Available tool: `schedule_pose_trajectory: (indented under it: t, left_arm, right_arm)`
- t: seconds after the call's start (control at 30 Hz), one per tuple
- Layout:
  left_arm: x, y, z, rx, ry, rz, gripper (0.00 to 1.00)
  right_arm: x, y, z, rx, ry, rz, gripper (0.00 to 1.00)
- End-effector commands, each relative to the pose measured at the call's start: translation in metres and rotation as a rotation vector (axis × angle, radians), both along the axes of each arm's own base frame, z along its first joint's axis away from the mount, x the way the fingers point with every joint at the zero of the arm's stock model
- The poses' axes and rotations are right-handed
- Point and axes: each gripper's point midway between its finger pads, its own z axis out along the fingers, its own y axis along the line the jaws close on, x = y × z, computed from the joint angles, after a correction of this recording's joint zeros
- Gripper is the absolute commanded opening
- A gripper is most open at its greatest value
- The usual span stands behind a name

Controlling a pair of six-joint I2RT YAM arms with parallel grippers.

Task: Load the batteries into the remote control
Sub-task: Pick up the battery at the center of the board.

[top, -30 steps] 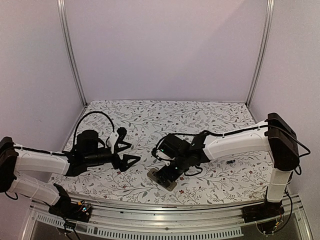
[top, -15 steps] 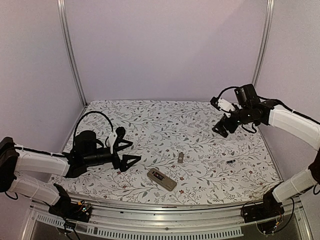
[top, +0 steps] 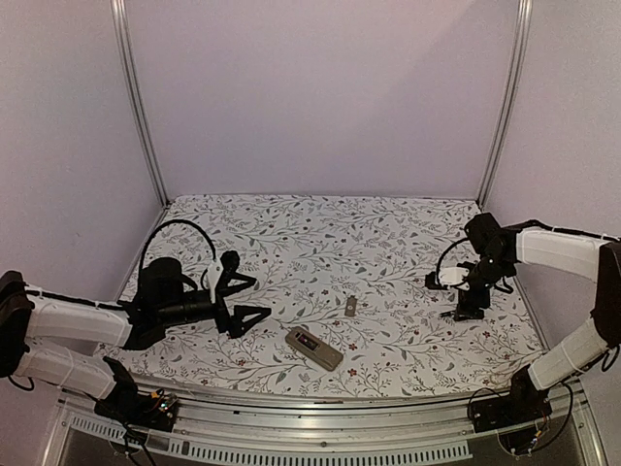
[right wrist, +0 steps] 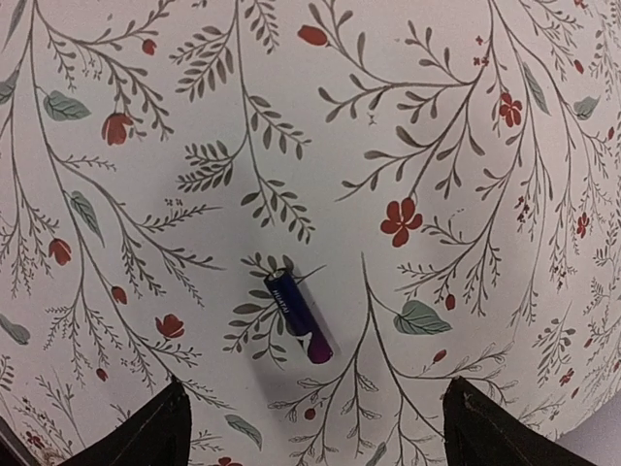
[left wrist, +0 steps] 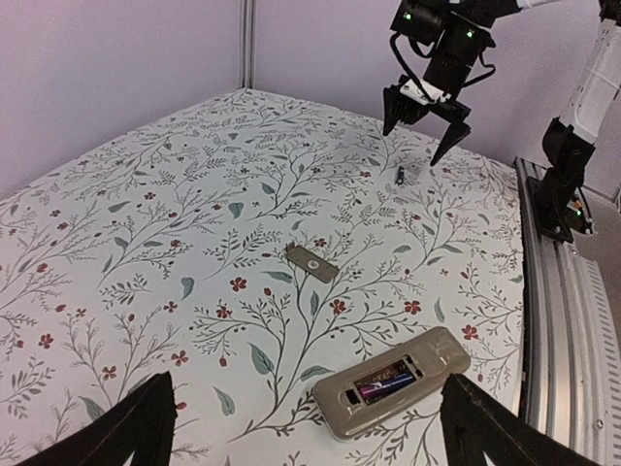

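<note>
One remote [top: 313, 349] lies back-up near the front edge of the table [top: 291, 223]. In the top view its long axis slants from upper left to lower right, with one battery [left wrist: 381, 386] in its recess. A second battery [right wrist: 299, 316] lies flat and slanted, untouched, below the gap between the spread fingers of the right pincer [right wrist: 315, 388]. The left pincer [top: 258, 296] is spread too, holding nothing.

Bare floral tablecloth [right wrist: 466, 116] lay all round battery [right wrist: 299, 316]; nothing touched it. Right gripper [right wrist: 310, 437] hung above, fingers spread wide, battery in gap between. Near front edge, remote control [left wrist: 393, 381] lay apart from everything, both long sides free. Left gripper [left wrist: 310, 427] faced it, fingers spread wider than remote. Only stray item: small grey cover [left wrist: 311, 262], on cloth between remote and battery, touching neither.
</note>
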Motion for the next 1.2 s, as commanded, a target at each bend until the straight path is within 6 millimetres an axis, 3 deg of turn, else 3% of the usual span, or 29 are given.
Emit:
schedule_pose_trajectory:
  t: [0.0, 0.1, 0.2, 0.4, 0.53, 0.8, 0.97, 1.1, 1.17]
  left_arm:
    - [-0.004, 0.001, 0.005, -0.011, -0.033, -0.013, 0.95]
    - [-0.004, 0.002, 0.006, -0.010, -0.037, -0.005, 0.95]
    - [-0.004, 0.003, 0.005, -0.008, -0.038, 0.001, 0.95]
    - [-0.004, 0.003, 0.004, -0.006, -0.038, -0.003, 0.95]
    - [-0.004, 0.003, 0.003, -0.005, -0.038, -0.005, 0.95]
    - [-0.003, 0.004, 0.003, -0.001, -0.040, 0.006, 0.95]
    - [-0.004, 0.004, 0.003, -0.001, -0.042, 0.001, 0.95]
    - [-0.010, 0.002, 0.001, 0.013, -0.072, -0.045, 0.95]
    - [-0.029, -0.006, 0.004, 0.042, -0.179, -0.186, 0.95]
  right_arm:
    - [0.013, -0.004, -0.015, -0.068, -0.019, 0.106, 0.86]
    - [0.019, 0.002, -0.020, -0.047, 0.006, 0.125, 0.84]
    - [0.012, 0.002, -0.035, -0.054, 0.068, 0.136, 0.82]
    - [0.003, 0.005, -0.044, -0.041, 0.113, 0.164, 0.66]
    - [0.001, 0.013, -0.048, -0.030, 0.123, 0.196, 0.61]
    - [-0.006, 0.007, -0.065, -0.066, 0.188, 0.176, 0.37]
    - [-0.005, 0.015, -0.058, -0.060, 0.190, 0.184, 0.00]
    - [0.015, 0.049, -0.032, 0.033, 0.117, 0.171, 0.00]
    - [0.038, 0.086, 0.001, 0.155, 0.036, 0.138, 0.00]
